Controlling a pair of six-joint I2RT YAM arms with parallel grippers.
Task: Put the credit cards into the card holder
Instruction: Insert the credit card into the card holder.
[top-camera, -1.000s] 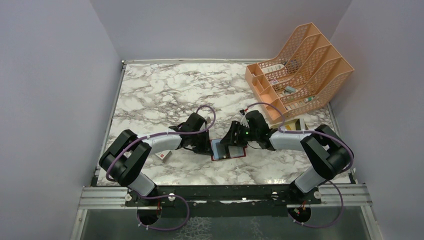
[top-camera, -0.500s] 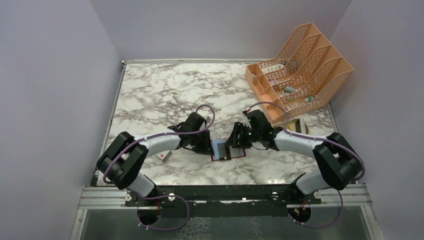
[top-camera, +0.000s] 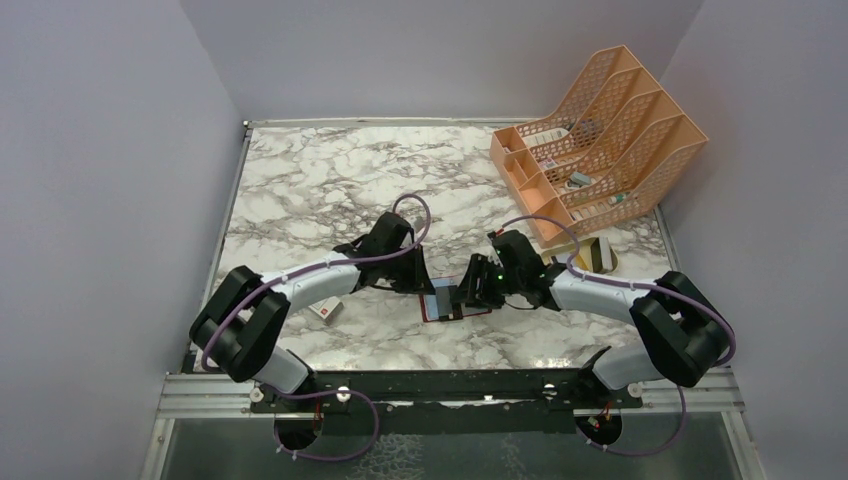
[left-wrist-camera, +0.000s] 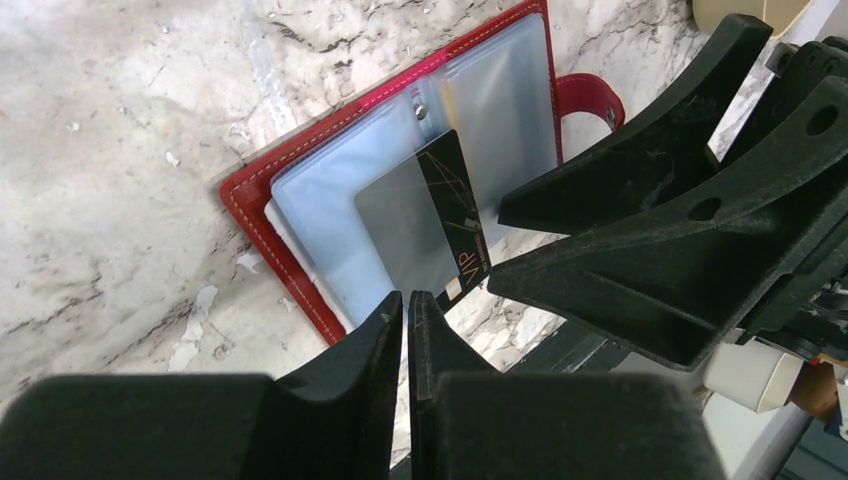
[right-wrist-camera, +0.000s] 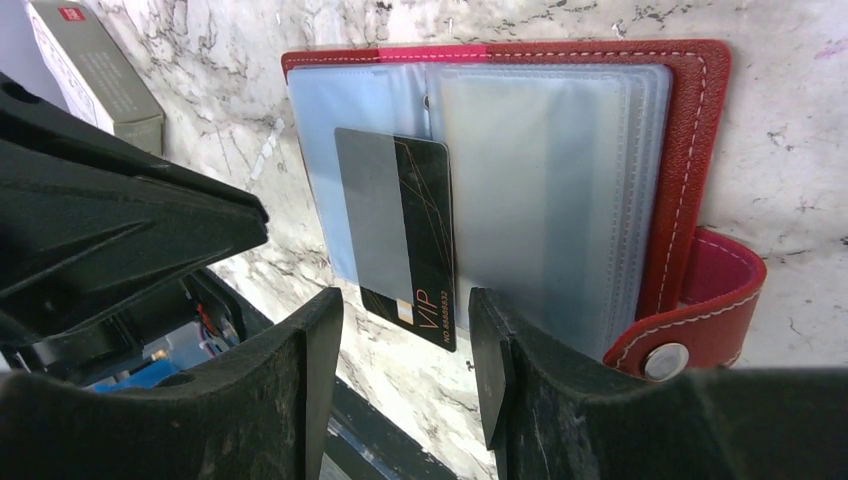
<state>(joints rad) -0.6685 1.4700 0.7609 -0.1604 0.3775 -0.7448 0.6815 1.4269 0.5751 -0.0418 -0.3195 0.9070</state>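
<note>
Black VIP card (right-wrist-camera: 420, 250) is lying partly tucked in a clear sleeve of the open red card holder (right-wrist-camera: 690, 150) on the marble table (top-camera: 300, 180); left gripper (left-wrist-camera: 405, 310) is hovering almost closed and empty, right gripper (right-wrist-camera: 405, 305) is hanging half open, gripping nothing

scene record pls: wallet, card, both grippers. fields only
wallet: dark red leather bifold card holder, lying open on marble table, clear sleeves facing up
card: black gold-lined VIP plastic card, partly in a clear sleeve, one end past the wallet's edge
left gripper: jaws almost together, holding nothing, near card's free end
right gripper: open, holding nothing
</note>
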